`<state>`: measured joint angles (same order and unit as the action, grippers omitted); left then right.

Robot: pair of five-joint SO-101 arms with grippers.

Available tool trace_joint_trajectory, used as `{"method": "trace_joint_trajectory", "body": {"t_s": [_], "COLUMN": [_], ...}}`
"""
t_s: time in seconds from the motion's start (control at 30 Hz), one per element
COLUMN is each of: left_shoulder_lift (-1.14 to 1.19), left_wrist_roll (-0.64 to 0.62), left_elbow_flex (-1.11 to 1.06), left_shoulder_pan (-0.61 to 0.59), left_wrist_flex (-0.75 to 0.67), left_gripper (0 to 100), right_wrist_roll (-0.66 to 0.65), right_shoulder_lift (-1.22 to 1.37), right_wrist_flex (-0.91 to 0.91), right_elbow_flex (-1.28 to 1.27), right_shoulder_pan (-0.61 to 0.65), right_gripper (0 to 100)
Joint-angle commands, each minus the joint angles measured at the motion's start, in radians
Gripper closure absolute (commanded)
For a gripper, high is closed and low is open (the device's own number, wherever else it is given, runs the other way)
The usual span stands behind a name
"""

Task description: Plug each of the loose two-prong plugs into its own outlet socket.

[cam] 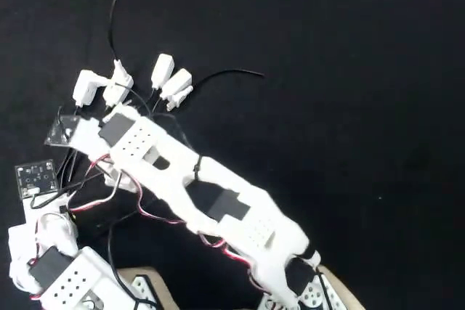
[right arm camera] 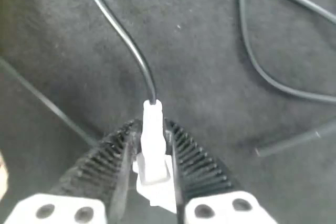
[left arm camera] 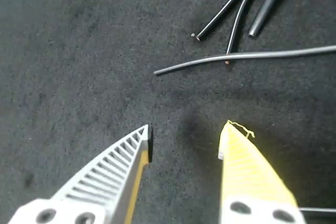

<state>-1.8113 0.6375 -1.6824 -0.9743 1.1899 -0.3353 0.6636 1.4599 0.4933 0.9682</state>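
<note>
The right gripper was clamped on a small white plastic plug, its black ribbed fingers pressed against the plug's two sides. The plug's prongs were hidden between the fingers and the wrist. A thin black cable ran out of the plug's far end and off the frame, over the black cloth-covered table.

From above, the long white right arm reached diagonally to a cluster of white plastic connector pieces near the table's far left. Its wrist covered the gripped plug there, and it was hard to make out which pieces were plugs and which sockets.

The left gripper hung with its fingers well apart over bare cloth and held nothing; one finger was white, the other yellow. Several loose black cable ends lay near it, not touching. The left arm sat folded at the near left corner, cut off by the frame.
</note>
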Motion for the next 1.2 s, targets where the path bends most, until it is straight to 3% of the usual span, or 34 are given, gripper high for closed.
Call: {"method": "trace_joint_trajectory", "body": {"t_s": [0.0,0.17,0.43,0.6,0.7,0.83,0.93,1.17], "left_shoulder_lift": [-0.011,-0.011,-0.011,-0.011,-0.011,-0.011,-0.011,-0.011], "left_wrist_roll": [-0.009,-0.009,-0.009,-0.009,-0.009,-0.009,-0.009,-0.006], "left_elbow_flex": [-0.016,-0.016,-0.016,-0.016,-0.016,-0.016,-0.016,-0.016], "left_shoulder_pan": [0.002,0.002,0.002,0.002,0.002,0.002,0.002,0.002], "left_wrist_flex": [0.002,0.002,0.002,0.002,0.002,0.002,0.002,0.0], "left_gripper": [78,78,78,78,78,78,78,78], "right_wrist_roll": [0.006,0.0,-0.037,-0.066,-0.064,0.006,0.08,0.106], "right_shoulder_lift": [-0.153,-0.262,-0.53,-0.688,-0.753,-0.822,-0.835,-0.722], "right_wrist_flex": [0.055,0.103,0.29,0.298,0.209,-0.075,-0.226,-0.233], "right_elbow_flex": [0.019,0.027,0.002,-0.245,-0.495,-0.875,-1.086,-1.135], "right_shoulder_pan": [-0.017,-0.083,-0.333,-0.529,-0.663,-0.779,-0.772,-0.747], "right_gripper": [98.6,98.6,98.6,98.6,98.6,98.6,98.6,98.5]}}
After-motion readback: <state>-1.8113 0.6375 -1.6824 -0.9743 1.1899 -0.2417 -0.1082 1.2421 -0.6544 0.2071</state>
